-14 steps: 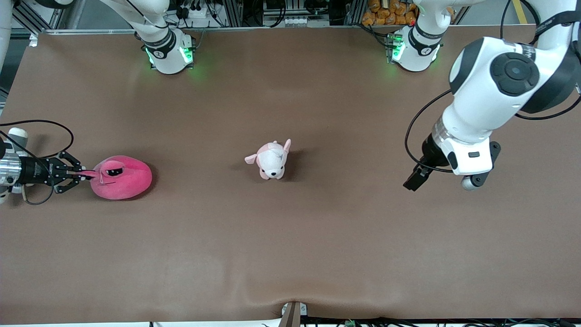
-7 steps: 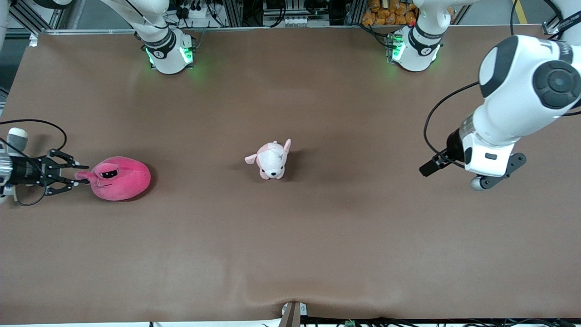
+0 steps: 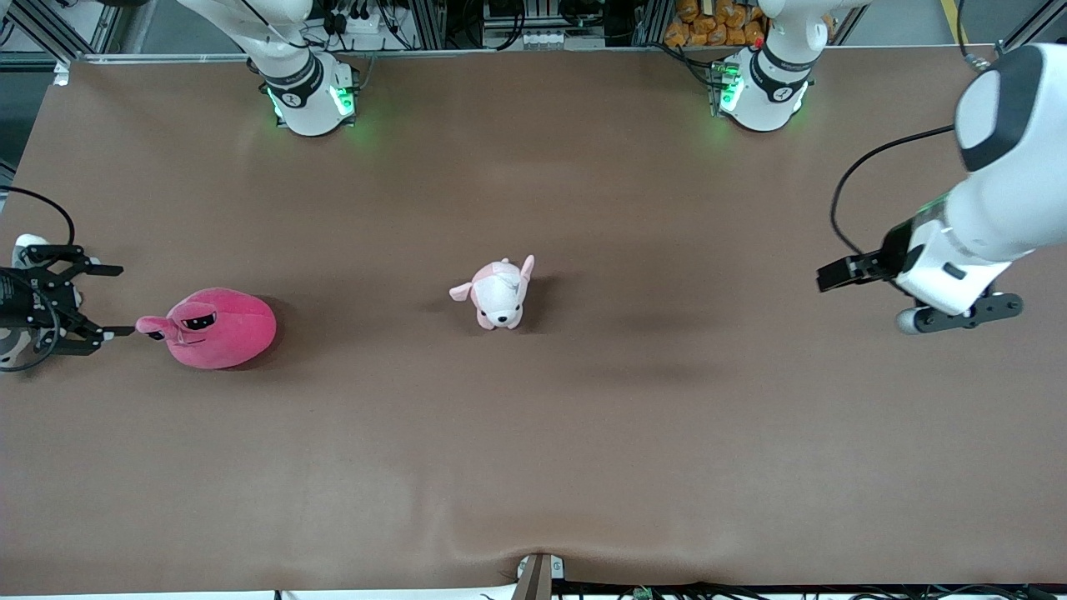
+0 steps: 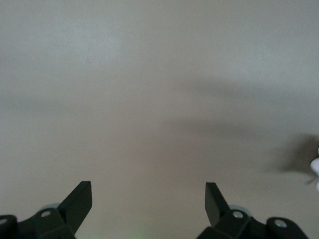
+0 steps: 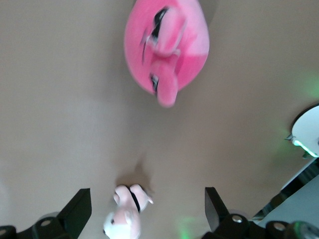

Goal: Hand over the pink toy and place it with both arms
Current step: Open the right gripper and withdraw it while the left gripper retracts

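The pink toy lies on the table near the right arm's end, its small ear pointing at my right gripper. That gripper is open and empty, high above the table, well clear of the ear. In the right wrist view the toy lies ahead of the open fingers. My left gripper hangs open and empty over bare table at the left arm's end. The left wrist view shows its spread fingers over bare tabletop.
A small pale pink-and-white puppy plush stands at the table's middle; it also shows in the right wrist view. The two arm bases stand along the table edge farthest from the front camera. The brown mat is bare nearer the camera.
My right gripper has let go of the pink toy's ear, opened and drawn back toward the right arm's end. My left arm has swung away toward its own end of the table.
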Controlling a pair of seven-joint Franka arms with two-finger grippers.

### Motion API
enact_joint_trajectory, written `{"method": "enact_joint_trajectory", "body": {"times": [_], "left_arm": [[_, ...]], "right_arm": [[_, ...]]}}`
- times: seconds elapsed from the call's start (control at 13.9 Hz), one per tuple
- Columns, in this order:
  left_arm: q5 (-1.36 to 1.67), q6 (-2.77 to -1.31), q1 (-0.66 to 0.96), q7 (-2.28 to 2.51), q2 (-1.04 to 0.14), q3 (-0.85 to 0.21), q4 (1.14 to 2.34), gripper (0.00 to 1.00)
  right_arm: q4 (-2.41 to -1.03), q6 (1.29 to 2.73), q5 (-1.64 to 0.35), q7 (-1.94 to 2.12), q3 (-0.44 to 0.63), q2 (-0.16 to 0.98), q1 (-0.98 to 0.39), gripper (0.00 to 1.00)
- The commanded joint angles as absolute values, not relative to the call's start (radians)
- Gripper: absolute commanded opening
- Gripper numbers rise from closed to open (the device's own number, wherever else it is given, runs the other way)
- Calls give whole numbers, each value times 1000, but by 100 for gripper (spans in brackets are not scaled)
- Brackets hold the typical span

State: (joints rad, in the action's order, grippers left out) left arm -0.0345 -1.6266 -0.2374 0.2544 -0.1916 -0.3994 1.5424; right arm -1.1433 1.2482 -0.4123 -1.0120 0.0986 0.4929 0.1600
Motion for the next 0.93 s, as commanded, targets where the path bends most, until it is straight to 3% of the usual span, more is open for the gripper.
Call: {"method": "enact_joint_trajectory", "body": {"times": [0.0,0.22,0.57,0.86], "left_arm": [[-14,-1525,-274,61,-176,-400,1483,100],[-6,-1445,-304,32,-178,-402,1393,100],[-11,-1442,-296,31,-169,-411,1378,100],[-3,-1442,-288,27,-124,-434,1370,100]], "right_arm": [[-1066,1186,-341,-1006,104,457,100,100],[-1074,1122,-330,-997,89,356,54,100],[-1103,1101,-129,-549,84,252,-11,100],[-1183,1106,-87,-287,123,164,-8,100]]}}
